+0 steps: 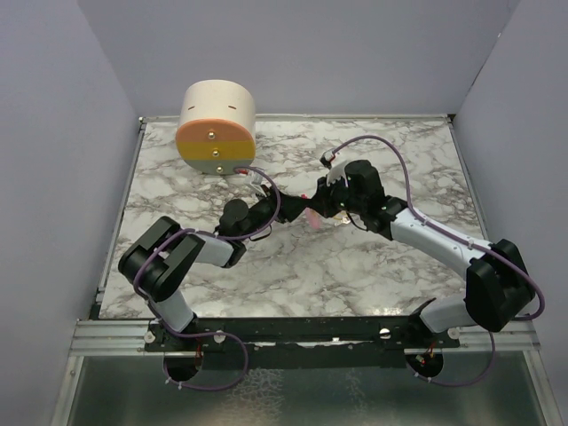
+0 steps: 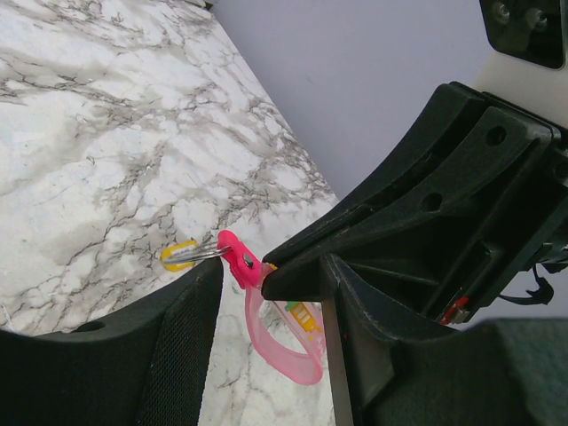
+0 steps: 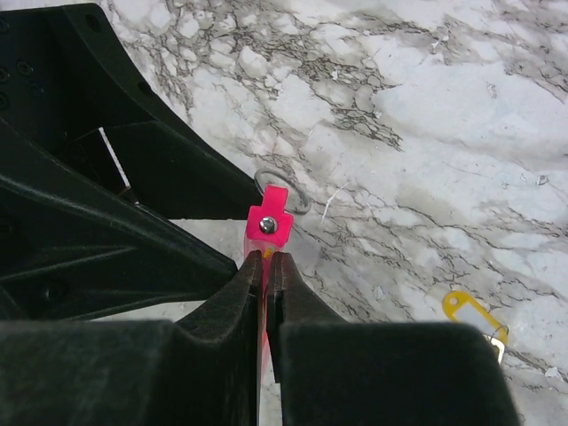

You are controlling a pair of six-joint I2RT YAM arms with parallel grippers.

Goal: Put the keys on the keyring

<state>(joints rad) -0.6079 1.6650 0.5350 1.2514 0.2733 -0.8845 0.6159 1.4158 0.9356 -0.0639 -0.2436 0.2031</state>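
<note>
The keyring is a pink strap [image 3: 269, 219] with a small metal ring [image 3: 286, 192] at its clasp end. My right gripper [image 3: 266, 259] is shut on the strap just below the clasp and holds it above the table. In the left wrist view the strap [image 2: 275, 351] hangs as a loop between my left gripper's [image 2: 271, 297] fingers, which stand apart. The ring [image 2: 201, 253] rests at the tip of the left finger [image 2: 169, 346]. The yellow key [image 3: 470, 312] lies flat on the marble, apart from the ring; it also shows in the left wrist view [image 2: 175, 257]. Both grippers meet at mid-table [image 1: 302, 209].
A large cream-and-orange cylinder [image 1: 217, 129] stands at the back left of the marble table [image 1: 355, 266]. Grey walls enclose the left, back and right sides.
</note>
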